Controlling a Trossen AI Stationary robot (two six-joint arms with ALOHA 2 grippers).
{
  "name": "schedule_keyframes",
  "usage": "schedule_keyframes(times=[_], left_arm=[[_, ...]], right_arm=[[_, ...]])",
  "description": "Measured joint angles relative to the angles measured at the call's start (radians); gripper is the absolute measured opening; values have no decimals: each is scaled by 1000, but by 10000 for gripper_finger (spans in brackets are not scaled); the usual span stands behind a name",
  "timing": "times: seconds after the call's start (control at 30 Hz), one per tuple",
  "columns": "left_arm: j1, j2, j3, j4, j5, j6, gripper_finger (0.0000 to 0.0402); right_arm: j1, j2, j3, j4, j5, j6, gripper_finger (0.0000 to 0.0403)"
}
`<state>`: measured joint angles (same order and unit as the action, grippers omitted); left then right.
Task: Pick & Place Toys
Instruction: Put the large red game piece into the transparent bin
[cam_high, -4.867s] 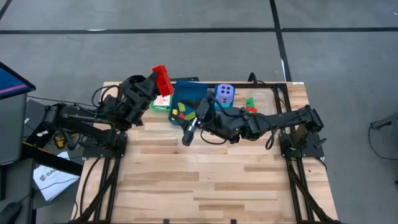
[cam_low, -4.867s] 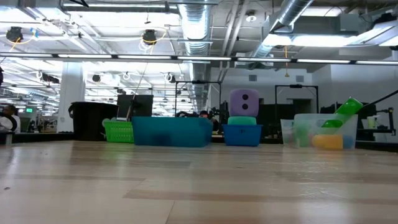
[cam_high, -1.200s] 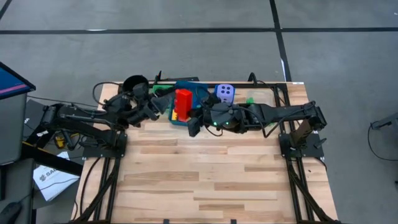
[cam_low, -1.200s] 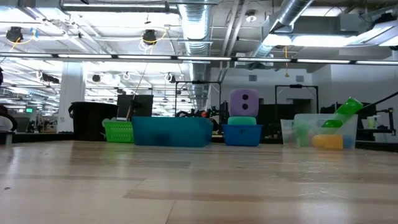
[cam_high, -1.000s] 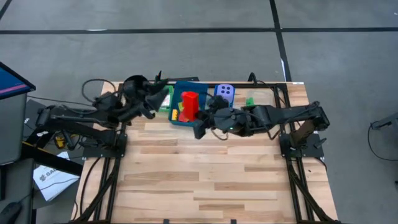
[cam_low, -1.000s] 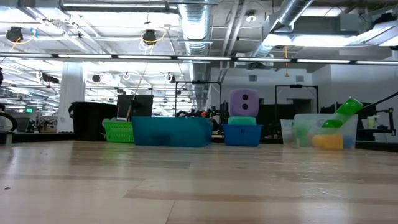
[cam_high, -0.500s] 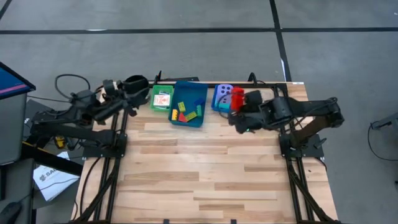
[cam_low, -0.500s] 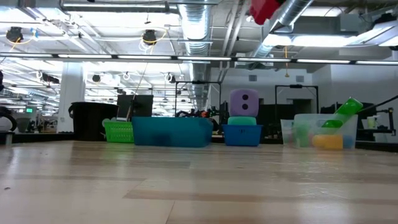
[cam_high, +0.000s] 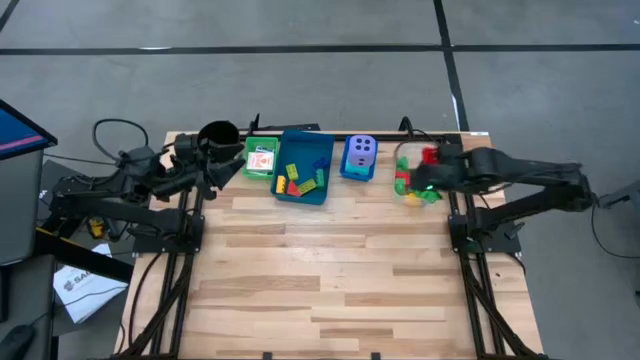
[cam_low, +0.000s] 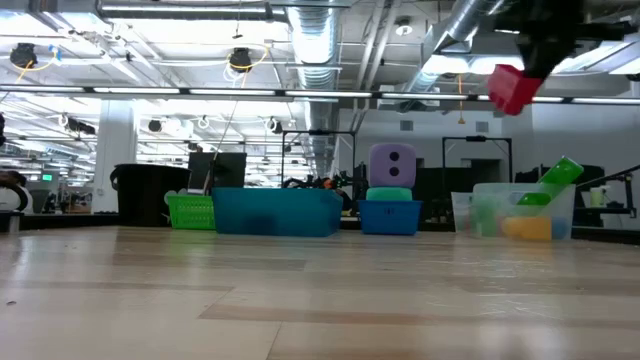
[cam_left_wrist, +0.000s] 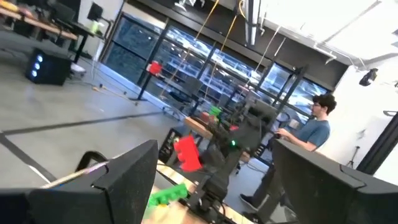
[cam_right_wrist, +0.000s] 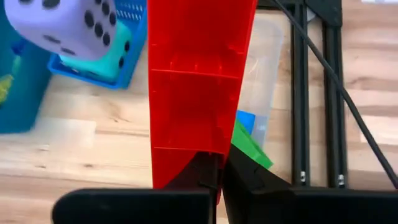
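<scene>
Red brick (cam_right_wrist: 198, 93) has come from above the big blue tray (cam_high: 305, 170) at upper centre of the high view, where it was held a second ago; now it hangs over the clear tray (cam_high: 415, 172) at upper right, clamped between the shut jaws of the right gripper (cam_high: 428, 172). In the low view the brick (cam_low: 513, 88) is high at upper right, well above the clear tray (cam_low: 520, 210). Judgement: carry nearly done, release into the clear tray is what remains

Left gripper (cam_high: 215, 170) has pulled back to the upper left by the black cup (cam_high: 217, 135), jaws apart, nothing in them

Other toys: small bricks (cam_high: 300, 178) in the big blue tray, picture card (cam_high: 262, 160) in the green tray (cam_high: 260, 172), purple dice (cam_high: 361, 152) on the teal one in the small blue tray, green bricks (cam_high: 405, 185) in the clear tray

Surface: pale wood-plank table (cam_high: 330, 270), lower part bare. Grey floor with dark lines around. Left wrist view: a glass-walled workshop, a person (cam_left_wrist: 309, 134) standing at the right
</scene>
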<state>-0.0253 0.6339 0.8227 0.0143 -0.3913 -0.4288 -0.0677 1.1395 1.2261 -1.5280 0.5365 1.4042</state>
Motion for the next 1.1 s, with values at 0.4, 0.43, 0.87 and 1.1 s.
schedule_keyframes(times=[0.4, 0.43, 0.87, 1.1], left_arm=[[-4, 74, 0, 1, 9, -112, 310], [-4, 81, 0, 1, 22, -129, 310], [-52, 129, 0, 4, 175, -287, 310], [-98, 128, 0, 13, 178, -295, 310]], right_arm=[[-250, -215, -195, 193, -70, -219, 7], [-275, -214, -208, 218, -89, -258, 7], [-597, -82, -250, 398, -271, -635, 11], [-679, -11, -252, 424, -394, -786, 93]])
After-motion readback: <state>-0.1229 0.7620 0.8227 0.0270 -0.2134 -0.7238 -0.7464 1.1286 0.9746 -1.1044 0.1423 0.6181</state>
